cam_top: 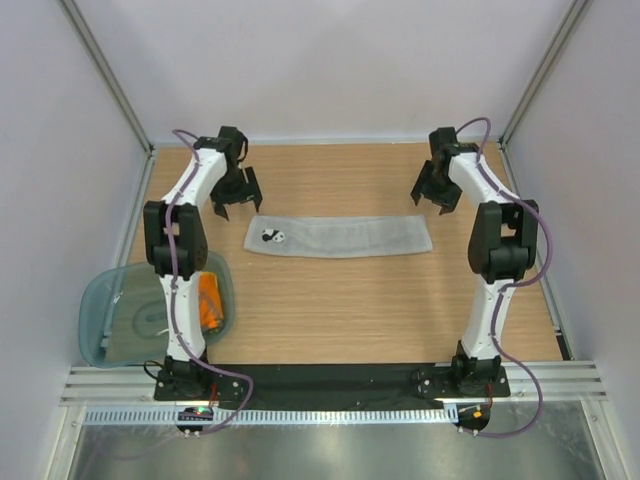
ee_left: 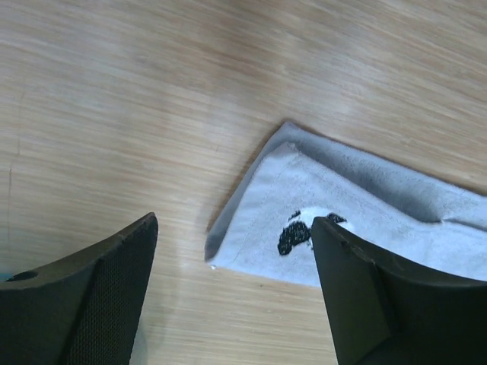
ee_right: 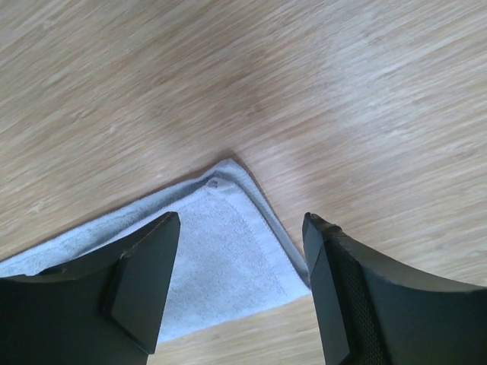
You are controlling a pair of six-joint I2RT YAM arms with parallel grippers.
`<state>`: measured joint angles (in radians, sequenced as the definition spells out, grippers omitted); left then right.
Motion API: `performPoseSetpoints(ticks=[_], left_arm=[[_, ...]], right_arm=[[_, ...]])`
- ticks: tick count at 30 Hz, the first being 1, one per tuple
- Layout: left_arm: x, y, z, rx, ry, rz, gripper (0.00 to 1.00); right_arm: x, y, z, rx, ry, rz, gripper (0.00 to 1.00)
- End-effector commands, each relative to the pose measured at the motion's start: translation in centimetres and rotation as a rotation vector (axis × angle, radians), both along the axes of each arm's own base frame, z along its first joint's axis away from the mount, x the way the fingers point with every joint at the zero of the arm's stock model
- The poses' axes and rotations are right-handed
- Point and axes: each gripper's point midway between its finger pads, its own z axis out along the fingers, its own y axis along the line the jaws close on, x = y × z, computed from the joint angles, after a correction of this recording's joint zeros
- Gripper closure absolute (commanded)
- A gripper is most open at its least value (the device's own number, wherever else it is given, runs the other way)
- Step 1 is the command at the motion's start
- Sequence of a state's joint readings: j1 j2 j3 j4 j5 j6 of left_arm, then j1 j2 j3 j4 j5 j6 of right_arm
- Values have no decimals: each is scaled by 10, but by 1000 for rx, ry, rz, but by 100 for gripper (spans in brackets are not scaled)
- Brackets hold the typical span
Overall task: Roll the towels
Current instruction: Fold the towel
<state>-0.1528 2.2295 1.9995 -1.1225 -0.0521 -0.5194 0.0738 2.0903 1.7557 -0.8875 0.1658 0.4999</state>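
Robot lab test cell.
White panels [cam_top: 330, 60] on aluminium posts [cam_top: 106, 70] box in a wood-grain table [cam_top: 350, 310]; cabled left arm [cam_top: 178, 260] and right arm [cam_top: 495, 270] bolt to its black base plate [cam_top: 330, 377].

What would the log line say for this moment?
grey towel flat, unrolled | left gripper open | right gripper open | orange towel in tub
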Motion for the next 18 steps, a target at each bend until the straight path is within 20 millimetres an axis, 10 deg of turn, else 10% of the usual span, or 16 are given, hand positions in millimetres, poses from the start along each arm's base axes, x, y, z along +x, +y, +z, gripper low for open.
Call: performPoseSetpoints(ticks=[1,5,6,12,18], left_arm=[[-12,-5,62,-14,-126,-15,19],[-36,-29,80,-29,-176,-61,33],[-46,-36,72,-34,-157,-76,50],[-67,-87,52,-142,-115,-147,76],[-73,-95,17,-144,-46,-144,79]], right_arm=[[-6,1,66,16,-137,30,29],[-34,59,80,209,-197,194,37],[-34,73,86,249,-233,234,41],[-72,198,98,733,-267,503,97],[-82,244,77,908,-227,566,99]])
